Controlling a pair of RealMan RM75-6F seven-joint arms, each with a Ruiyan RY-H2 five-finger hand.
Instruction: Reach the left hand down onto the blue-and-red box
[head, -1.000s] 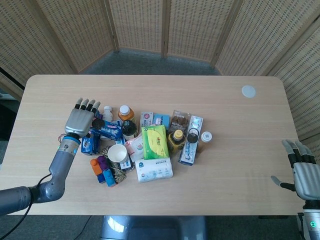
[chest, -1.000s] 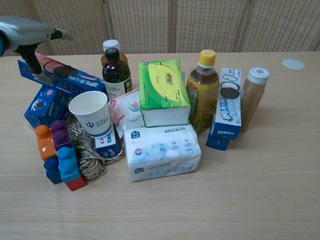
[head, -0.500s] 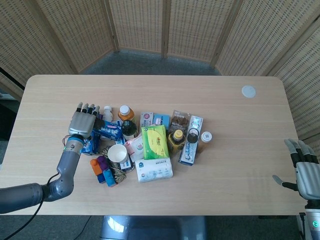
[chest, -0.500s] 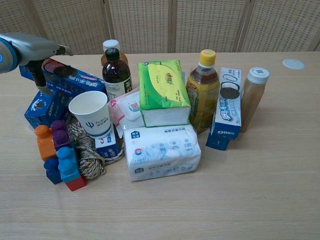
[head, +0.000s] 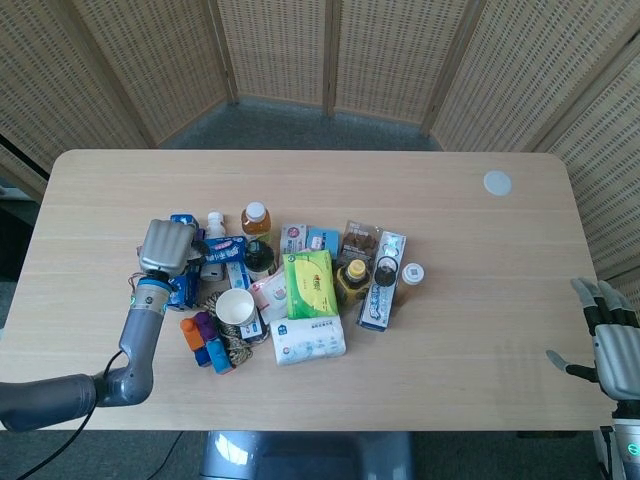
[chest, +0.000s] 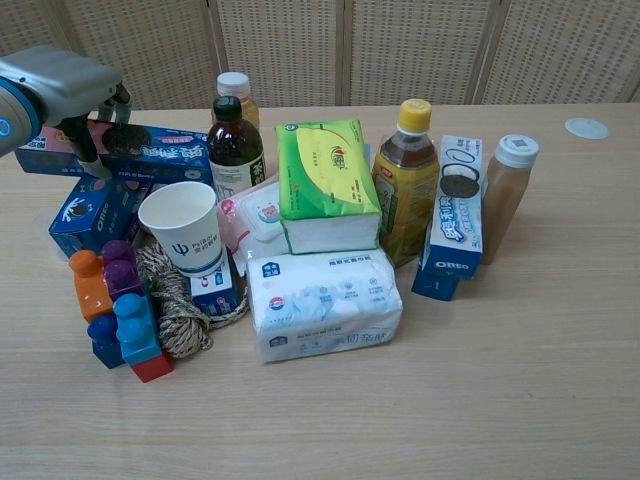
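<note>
- While the left hand (head: 167, 246) now sits on the blue-and-red box (chest: 150, 153), its fingers curl down over the near and far edges, so I judge that it grips the box and no longer hovers with straight fingers as it did a second ago.
- In the chest view the box lies almost level across the top of the blue Oreo box (chest: 95, 211); half a second ago it was tilted, with its left end higher.
- From the paper cup (head: 235, 304), the box is at about 11 o'clock in the head view, at the left edge of the pile, just beside the dark bottle (chest: 233, 145).
- One more blue packet is now visible behind the hand, because the fingers have curled down.
- For the task this means that the reach is practically done: the hand is in contact with the box.
- The right hand (head: 610, 346) hovers at the 4 o'clock corner of the table (head: 480, 300), well apart from everything, with fingers spread and nothing in it.
- One risk, in my opinion: the box stands on other items, so more pressure could push the pile.
</note>
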